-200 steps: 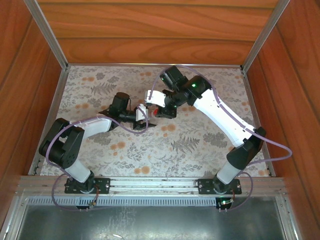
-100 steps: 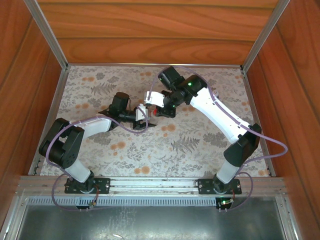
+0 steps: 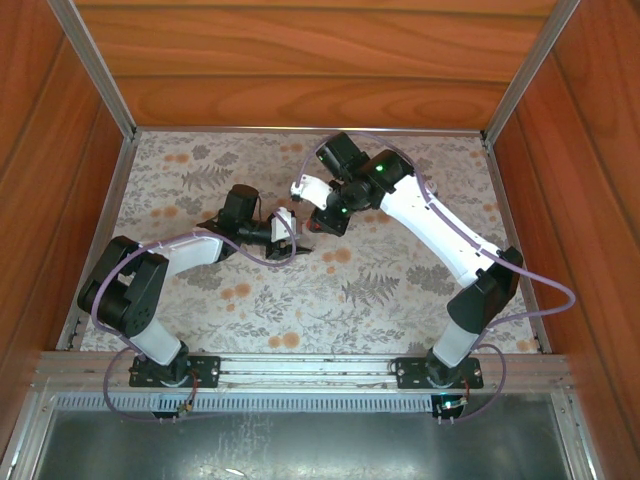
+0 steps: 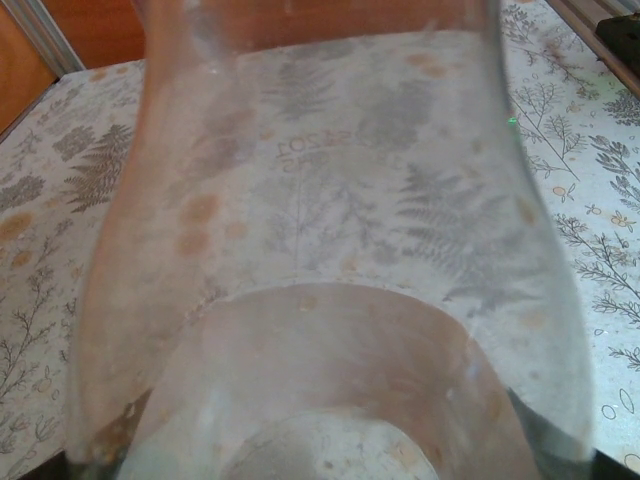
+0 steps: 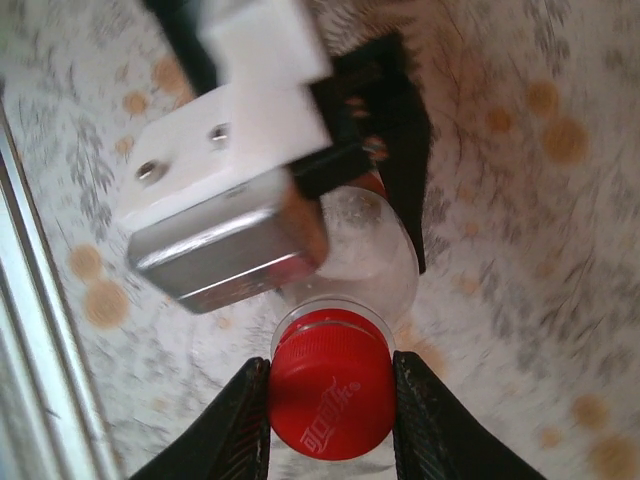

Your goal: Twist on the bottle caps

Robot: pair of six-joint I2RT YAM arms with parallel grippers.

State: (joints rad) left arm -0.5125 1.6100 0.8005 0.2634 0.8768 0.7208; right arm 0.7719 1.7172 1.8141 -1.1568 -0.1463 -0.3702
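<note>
On the left, left hand (image 3: 290,230): reaches toward the table's middle, closed around the bottle's body.
Left wrist view, bottle (image 4: 320,250): smooth clear plastic seen very close, with a waisted outline. The fern print shows through it, and faint raised digits mark the wall.
Right wrist view, bottle shoulder: rounded and clear. The left hand's white-and-brushed-metal block and one black finger lie against it.
Red cap (image 5: 328,400): glossy round plastic with embossed lettering on top, sitting on the bottle's mouth.
Right hand (image 5: 328,372): two black fingers pinch the cap's sides.
Table (image 3: 380,290): covered in a pale cloth printed with grey ferns and orange blossoms.
Room: wooden walls (image 3: 300,60) on three sides, metal rail (image 3: 300,365) along the near edge.
</note>
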